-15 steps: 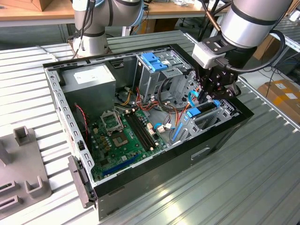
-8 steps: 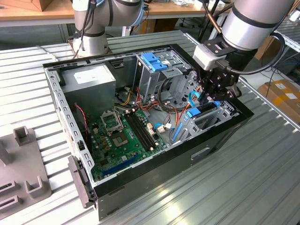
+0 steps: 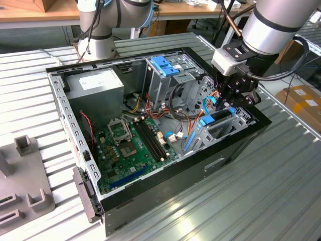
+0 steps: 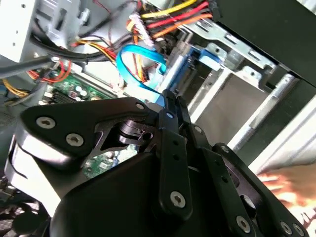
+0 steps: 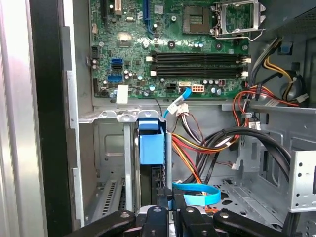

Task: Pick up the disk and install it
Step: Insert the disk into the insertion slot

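Green motherboard: it lies on the floor of the open black computer case, towards the exterior view's left. It is well apart from the arm, so I judge the risk there to be low.
Red, yellow and black wire bundle: it runs close beside the drive slot. A sideways drift could drag a lead or loosen a plug.
Thin blue flat cable: its loop lies just beside the claw's tips in both wrist views. This is the likeliest snag, as it could be pinched or hooked.
Disk position: the flat dark disk with bright blue side rails stands edge-on in the silver metal drive cage. The cage is at the case's corner on the exterior view's right, directly under the claw.
Seating risk: if the disk goes in skewed, a rail could jam against the cage wall. Whether it is fully home I cannot tell.
Black two-finger gripper: the fingers are drawn together at the disk's near end. The disk's end is most likely clamped between them.
Disk's look: in the first wrist view it shows a square blue end tab with a dark narrow body behind. It looks rigid and upright between the cage rails.
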`<state>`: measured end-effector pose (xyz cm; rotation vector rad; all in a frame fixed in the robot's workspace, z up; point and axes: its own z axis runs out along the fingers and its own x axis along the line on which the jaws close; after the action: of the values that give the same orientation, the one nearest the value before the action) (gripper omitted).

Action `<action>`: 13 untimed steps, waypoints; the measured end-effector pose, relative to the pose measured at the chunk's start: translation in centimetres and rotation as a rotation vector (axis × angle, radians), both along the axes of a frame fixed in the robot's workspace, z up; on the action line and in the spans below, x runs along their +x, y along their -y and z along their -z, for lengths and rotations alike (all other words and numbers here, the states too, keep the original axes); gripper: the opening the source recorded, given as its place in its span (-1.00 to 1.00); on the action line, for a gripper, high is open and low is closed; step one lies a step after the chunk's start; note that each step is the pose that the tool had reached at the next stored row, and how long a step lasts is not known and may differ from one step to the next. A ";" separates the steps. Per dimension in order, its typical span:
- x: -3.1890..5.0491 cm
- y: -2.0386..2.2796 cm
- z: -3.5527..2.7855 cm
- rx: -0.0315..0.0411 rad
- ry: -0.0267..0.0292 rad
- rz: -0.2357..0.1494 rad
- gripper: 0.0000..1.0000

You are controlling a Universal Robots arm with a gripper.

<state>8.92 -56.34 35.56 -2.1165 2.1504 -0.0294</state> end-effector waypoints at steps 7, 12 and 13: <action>-0.01 0.94 0.37 0.0160 -0.0001 -0.003 -0.68; 0.03 0.94 0.39 0.0173 -0.0001 -0.006 -0.68; 0.03 0.95 0.39 0.0173 -0.0001 -0.006 -0.68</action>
<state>8.95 -57.29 35.17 -2.1133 2.1367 -0.0101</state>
